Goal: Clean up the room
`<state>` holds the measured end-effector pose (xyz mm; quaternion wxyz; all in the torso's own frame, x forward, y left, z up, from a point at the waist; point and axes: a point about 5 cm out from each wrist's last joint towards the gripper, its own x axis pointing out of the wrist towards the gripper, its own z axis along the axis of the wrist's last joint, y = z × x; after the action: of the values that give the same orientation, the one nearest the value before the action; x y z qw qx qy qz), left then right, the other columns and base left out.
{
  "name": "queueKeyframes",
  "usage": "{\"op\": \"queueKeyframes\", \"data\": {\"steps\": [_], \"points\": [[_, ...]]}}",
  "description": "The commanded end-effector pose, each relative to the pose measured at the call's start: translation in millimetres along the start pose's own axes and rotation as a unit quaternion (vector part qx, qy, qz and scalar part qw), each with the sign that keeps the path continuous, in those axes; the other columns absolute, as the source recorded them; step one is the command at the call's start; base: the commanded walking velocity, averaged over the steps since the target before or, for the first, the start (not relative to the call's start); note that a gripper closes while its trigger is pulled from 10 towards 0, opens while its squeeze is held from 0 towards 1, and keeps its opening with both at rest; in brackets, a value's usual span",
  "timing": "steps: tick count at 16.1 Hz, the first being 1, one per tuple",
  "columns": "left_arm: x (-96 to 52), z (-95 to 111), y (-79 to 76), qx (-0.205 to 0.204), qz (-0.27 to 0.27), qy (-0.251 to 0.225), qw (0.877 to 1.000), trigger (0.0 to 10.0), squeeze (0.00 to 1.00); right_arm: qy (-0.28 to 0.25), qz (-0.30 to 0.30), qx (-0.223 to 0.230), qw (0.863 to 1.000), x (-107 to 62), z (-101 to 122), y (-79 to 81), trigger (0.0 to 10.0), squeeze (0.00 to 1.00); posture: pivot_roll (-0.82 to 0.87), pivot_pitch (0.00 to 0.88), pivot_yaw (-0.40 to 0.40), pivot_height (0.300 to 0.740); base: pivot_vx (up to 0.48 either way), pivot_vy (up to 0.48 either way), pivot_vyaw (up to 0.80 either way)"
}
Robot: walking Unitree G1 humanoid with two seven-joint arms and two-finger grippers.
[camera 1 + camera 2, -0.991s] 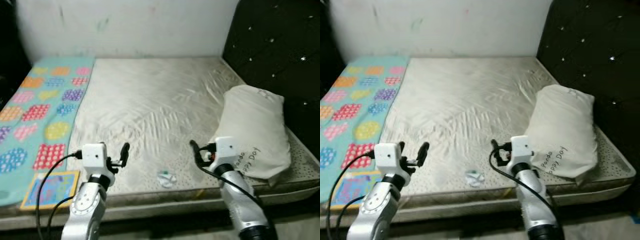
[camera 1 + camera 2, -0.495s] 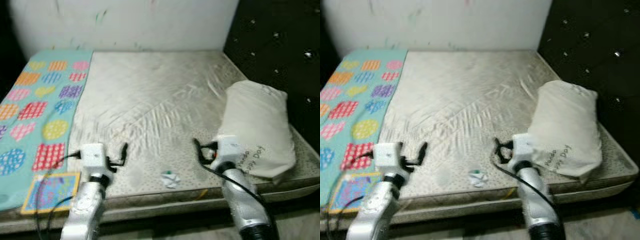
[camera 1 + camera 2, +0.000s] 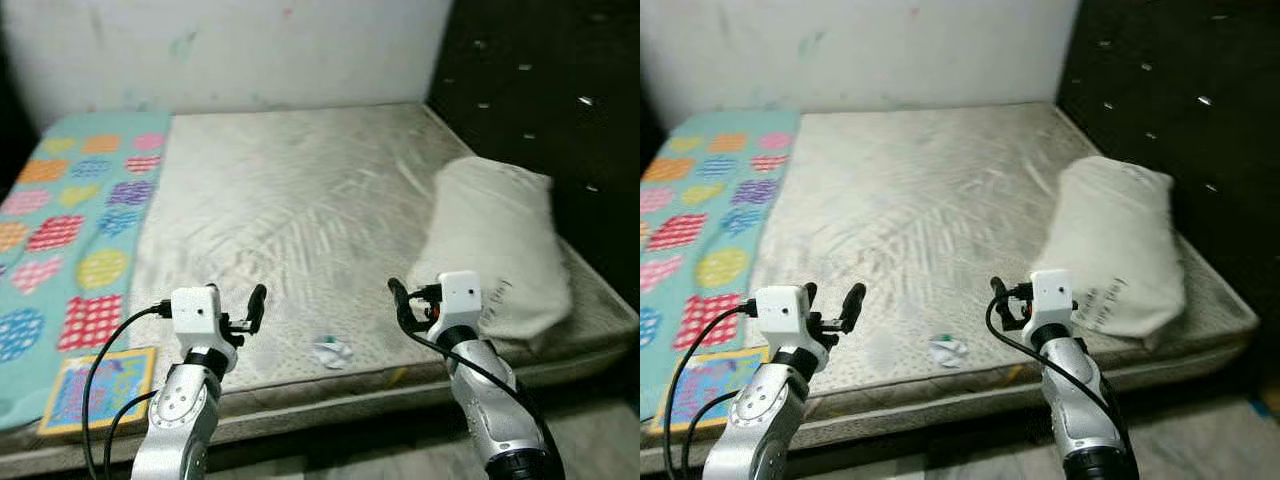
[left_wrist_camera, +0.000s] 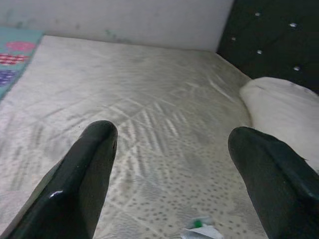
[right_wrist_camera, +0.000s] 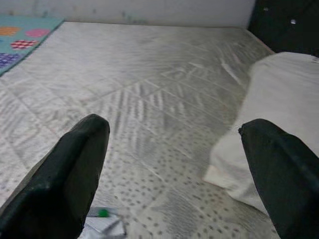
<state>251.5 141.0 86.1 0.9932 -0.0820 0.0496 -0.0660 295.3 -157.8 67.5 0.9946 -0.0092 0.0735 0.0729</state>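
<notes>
Left gripper [image 4: 172, 134] fingers spread wide over mattress [image 4: 149, 109]; crumpled wrapper [image 4: 199, 230] below, pillow [image 4: 284, 119] at the side.

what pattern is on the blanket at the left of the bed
Teal blanket with multicoloured checked and dotted circles and hearts; clearest in the left eye view.

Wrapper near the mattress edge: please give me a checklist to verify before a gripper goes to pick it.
1. Wrapper in view, lying free on the mattress: ok.
2. Left gripper open and empty: ok.
3. Right gripper open and empty: ok.
4. Path between grippers and wrapper clear: ok.
5. Pillow apart from wrapper: ok.
6. Wrapper's exact shape for a grasp: cannot tell, too small.
</notes>
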Motion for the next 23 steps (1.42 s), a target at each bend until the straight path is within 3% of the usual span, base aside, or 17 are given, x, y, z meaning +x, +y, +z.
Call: {"op": "queueKeyframes", "data": {"steps": [1,5,16,23], "points": [[0.0,1.3,-0.2,-0.001,-0.001,-0.004,1.000,10.0,0.00,-0.010,-0.005,-0.004,1.000,0.6,4.1,-1.6,10.0,0.00,-0.04,0.000,-0.020,0.740,0.000,0.000,0.00],[0.3,1.0,-0.2,-0.003,-0.003,-0.002,1.000,10.0,0.00,-0.009,-0.006,-0.005,1.000,0.8,4.2,-1.9,10.0,0.00,-0.05,0.000,-0.021,0.740,0.000,0.000,0.74],[-0.5,-0.3,-0.7,0.000,-0.006,0.002,1.000,10.0,0.00,-0.006,-0.010,0.003,1.000,0.2,2.5,-2.7,10.0,0.00,-0.04,0.000,-0.021,0.740,0.233,0.000,0.00],[0.7,-2.8,0.8,0.009,0.007,0.010,1.000,10.0,0.00,-0.003,-0.009,0.004,1.000,0.2,1.1,-2.9,10.0,0.00,-0.04,0.000,-0.021,0.740,0.000,0.000,0.00]]}}
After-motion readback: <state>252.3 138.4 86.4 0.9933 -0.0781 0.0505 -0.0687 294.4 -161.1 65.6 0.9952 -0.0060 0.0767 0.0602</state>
